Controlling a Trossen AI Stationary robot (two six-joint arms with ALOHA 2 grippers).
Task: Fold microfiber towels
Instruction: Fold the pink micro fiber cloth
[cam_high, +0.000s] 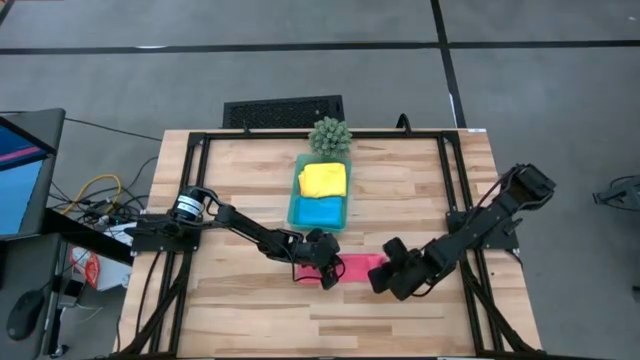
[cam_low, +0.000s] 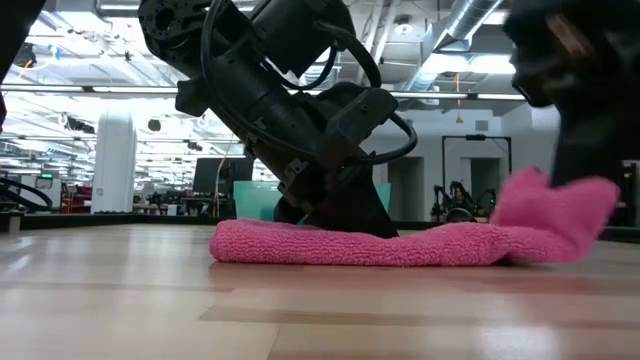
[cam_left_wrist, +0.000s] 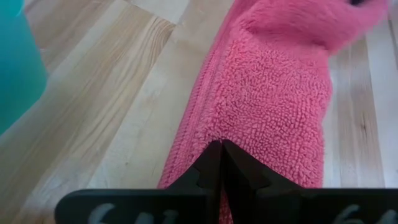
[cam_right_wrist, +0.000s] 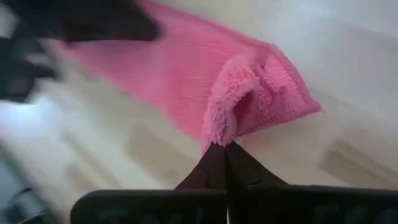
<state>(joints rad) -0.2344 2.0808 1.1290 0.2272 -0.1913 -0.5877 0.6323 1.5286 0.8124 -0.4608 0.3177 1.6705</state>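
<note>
A hot pink microfiber towel (cam_high: 357, 265) lies as a long narrow strip on the wooden table, under my two grippers. My left gripper (cam_left_wrist: 221, 152) is shut at about the strip's middle. My right gripper (cam_right_wrist: 222, 149) is shut on the strip's right end (cam_low: 555, 215), which stands raised above the table. A yellow towel (cam_high: 323, 179) and a blue towel (cam_high: 320, 211) lie folded in the teal tray (cam_high: 296, 205). My left gripper's shut fingertips (cam_left_wrist: 211, 163) meet on the strip near its middle, in from its long hemmed edge (cam_left_wrist: 202, 124), coming slanting down from the table's left. That part lies flat on the table. How many layers are between the fingers, I cannot tell. My right gripper pinches the towel's right end at its edge (cam_right_wrist: 217, 127) between its two fingers, coming steeply from above. That end is lifted and curls up off the table (cam_low: 555, 215). The remainder of the strip stays flat on the wood.
The tray stands just beyond the strip, toward the far edge, with a small spiky green plant (cam_high: 330, 135) behind it. Black frame rails (cam_high: 452, 180) run along the table's sides. Bare wood (cam_high: 300, 320) lies toward the near edge.
</note>
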